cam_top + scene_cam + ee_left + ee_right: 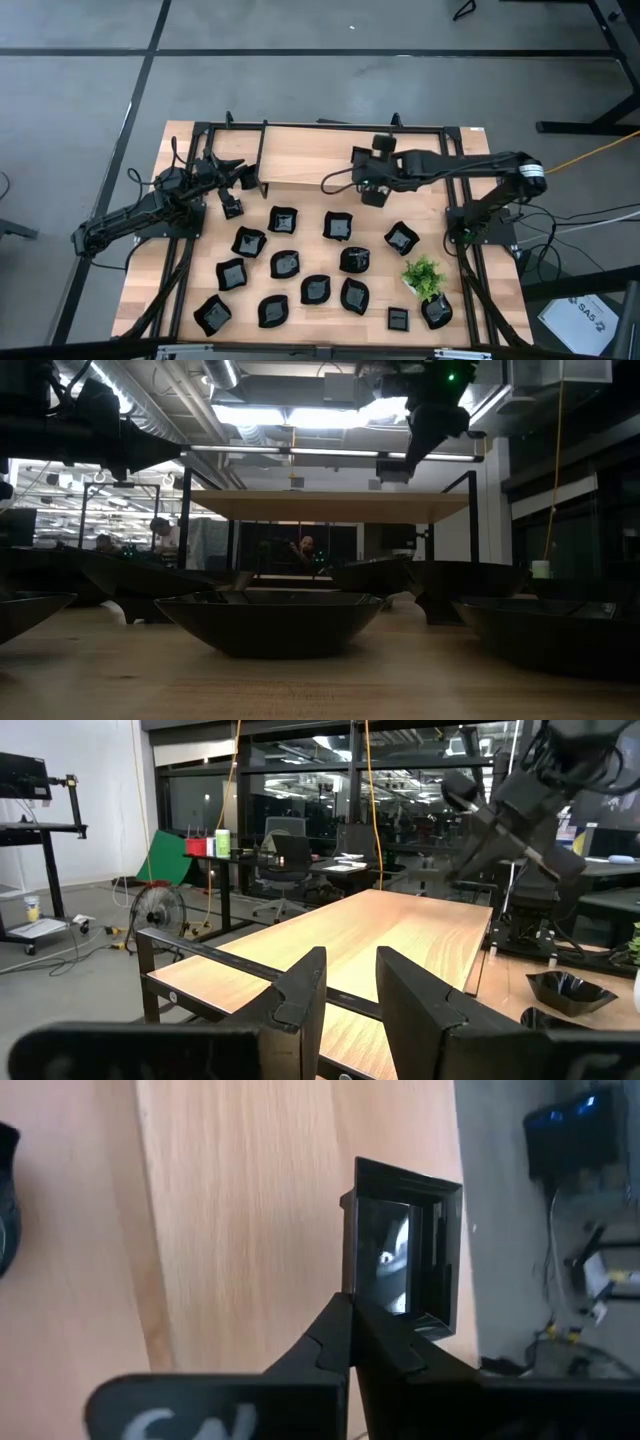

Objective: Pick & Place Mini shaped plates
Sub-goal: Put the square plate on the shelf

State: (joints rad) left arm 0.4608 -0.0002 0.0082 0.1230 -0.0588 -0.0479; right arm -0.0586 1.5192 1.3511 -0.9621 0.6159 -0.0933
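- The right end effector (352, 1342) is pinched tight on a square mini plate (402, 1250), held up in the air above the desk (300, 160).
- The other mini shaped plates (316, 289) lie spread on the desk beneath and nearer the front edge.
- The left end effector (350, 990), fingers slightly parted and empty, waits well apart, beyond those plates.

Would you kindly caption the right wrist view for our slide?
Right gripper shut on a square black mini plate, held above the wooden table.
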